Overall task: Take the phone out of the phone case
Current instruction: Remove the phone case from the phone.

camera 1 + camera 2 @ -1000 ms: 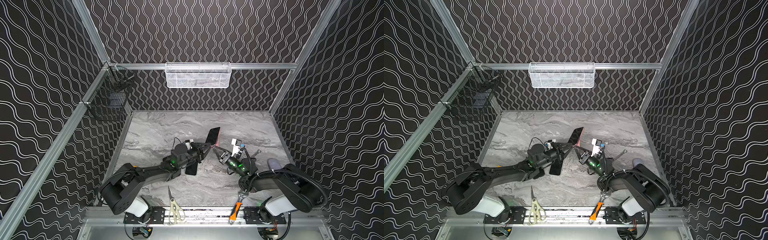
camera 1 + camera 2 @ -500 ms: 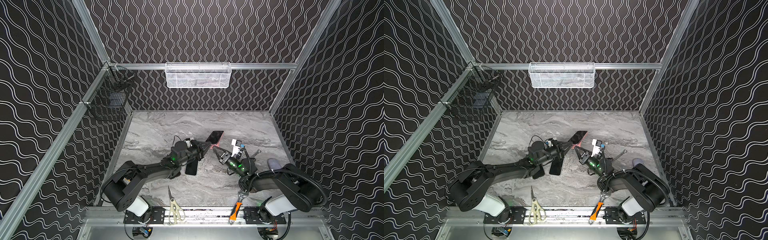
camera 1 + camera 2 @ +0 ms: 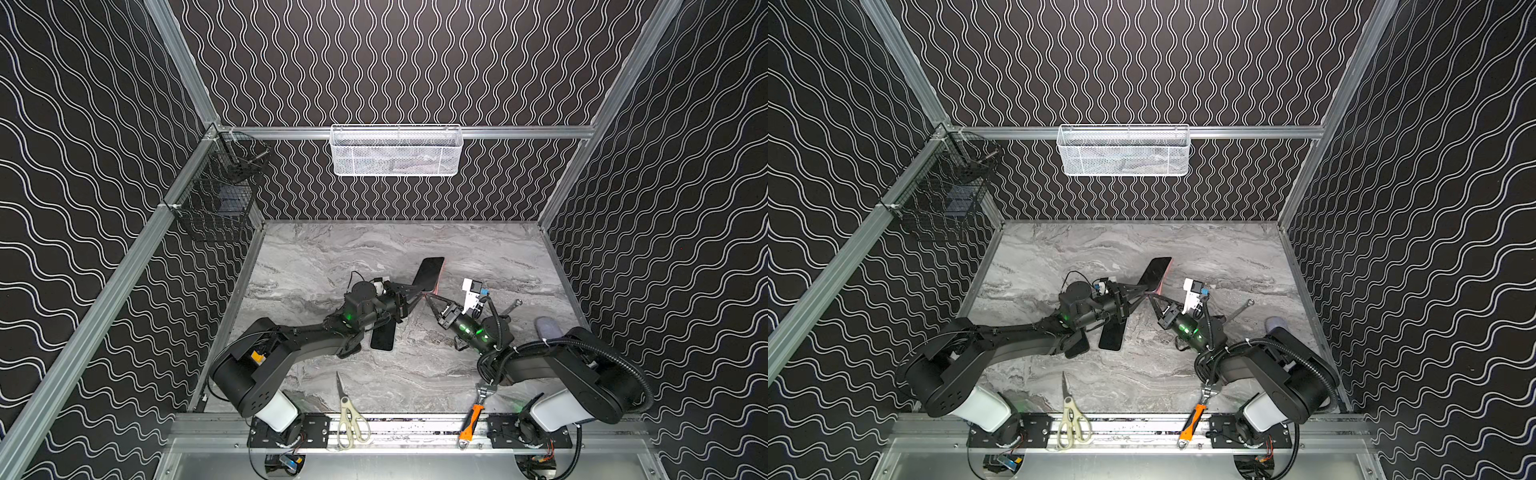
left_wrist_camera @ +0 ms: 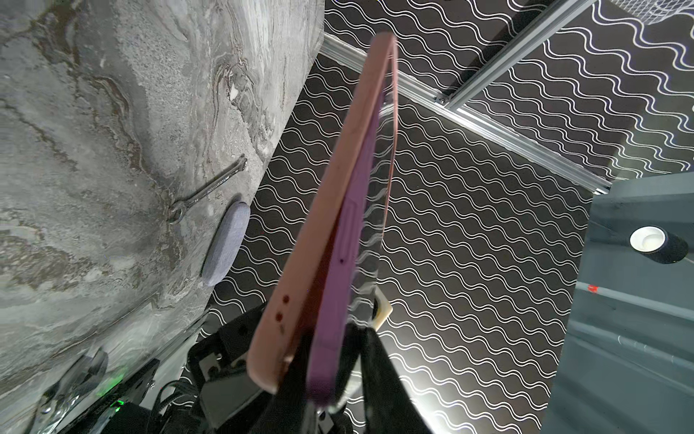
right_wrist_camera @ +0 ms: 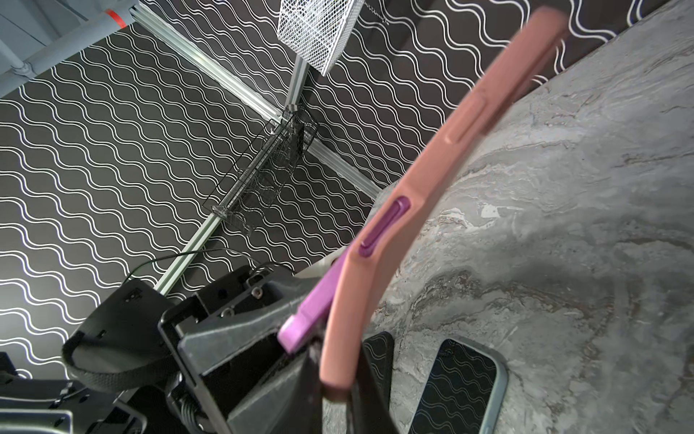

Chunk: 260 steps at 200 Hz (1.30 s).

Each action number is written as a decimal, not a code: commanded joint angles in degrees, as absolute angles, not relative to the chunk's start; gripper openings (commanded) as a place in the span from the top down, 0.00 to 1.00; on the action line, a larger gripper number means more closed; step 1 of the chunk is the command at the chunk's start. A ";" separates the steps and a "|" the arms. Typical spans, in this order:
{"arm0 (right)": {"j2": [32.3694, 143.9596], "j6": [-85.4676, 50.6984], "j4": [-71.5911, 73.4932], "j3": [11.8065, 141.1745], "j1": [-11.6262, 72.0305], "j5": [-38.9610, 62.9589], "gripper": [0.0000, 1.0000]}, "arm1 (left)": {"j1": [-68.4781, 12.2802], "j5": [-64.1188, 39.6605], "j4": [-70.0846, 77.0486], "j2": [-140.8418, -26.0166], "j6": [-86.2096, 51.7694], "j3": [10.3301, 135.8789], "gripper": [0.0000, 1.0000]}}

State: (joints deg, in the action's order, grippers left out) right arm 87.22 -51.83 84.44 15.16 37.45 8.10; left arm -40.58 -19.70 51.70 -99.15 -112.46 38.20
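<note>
Rising from both tools toward the back wall, the long axis of the phone [image 5: 311,308] is tilted above the surface [image 3: 332,257]. Its lower corner stands out of the pink case [image 5: 413,210]. The left tool [image 3: 415,296] is closing on this corner; the right tool [image 3: 429,297] is clamped on the case end just beside, so both are equally near.

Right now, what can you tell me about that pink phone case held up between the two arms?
The phone case is salmon pink, matte, rubbery-looking, with a raised side button and a slot showing a purple one. It is held in the air, tilted and bowed. The right hand pinches one end; the left hand is closing on a corner of the purple phone, peeled out there.
</note>
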 commanded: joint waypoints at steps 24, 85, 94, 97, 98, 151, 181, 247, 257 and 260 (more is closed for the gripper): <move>86.04 -50.74 95.74 15.57 37.72 12.48 1.00 | -40.08 -19.82 49.04 -100.41 -111.32 39.32 0.77; 84.78 -50.05 94.58 15.21 37.72 12.33 1.00 | -39.27 -20.91 49.04 -102.24 -110.83 40.57 0.82; 84.56 -49.99 94.19 15.12 37.73 12.31 1.00 | -39.13 -21.13 49.04 -102.46 -110.63 40.93 0.83; 84.49 -49.93 94.15 15.07 37.73 12.30 1.00 | -39.11 -21.24 49.04 -102.48 -110.59 41.02 0.84; 84.47 -49.93 94.14 15.05 37.72 12.30 1.00 | -39.11 -21.26 49.04 -102.57 -110.58 41.03 0.84; 84.02 -49.75 92.72 14.94 37.71 11.78 1.00 | -38.70 -22.65 49.13 -103.04 -109.92 43.03 1.00; 84.21 -49.88 90.76 15.20 37.71 11.02 1.00 | -38.33 -23.38 49.31 -101.24 -109.75 44.22 1.00; 84.02 -49.57 82.82 15.40 37.71 7.09 1.00 | -37.97 -24.96 49.30 -96.34 -110.99 46.51 1.00; 84.11 -49.78 82.28 15.23 37.71 6.56 1.00 | -37.89 -25.04 49.31 -95.96 -111.44 46.24 1.00; 84.18 -49.83 82.27 15.07 37.71 6.26 1.00 | -37.95 -25.11 49.31 -95.85 -111.52 46.19 1.00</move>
State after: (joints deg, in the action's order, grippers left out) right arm 84.23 -50.06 83.85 15.14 37.52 6.55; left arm -38.20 -24.58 45.95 -96.79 -111.02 45.82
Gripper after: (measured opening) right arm 0.112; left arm 0.103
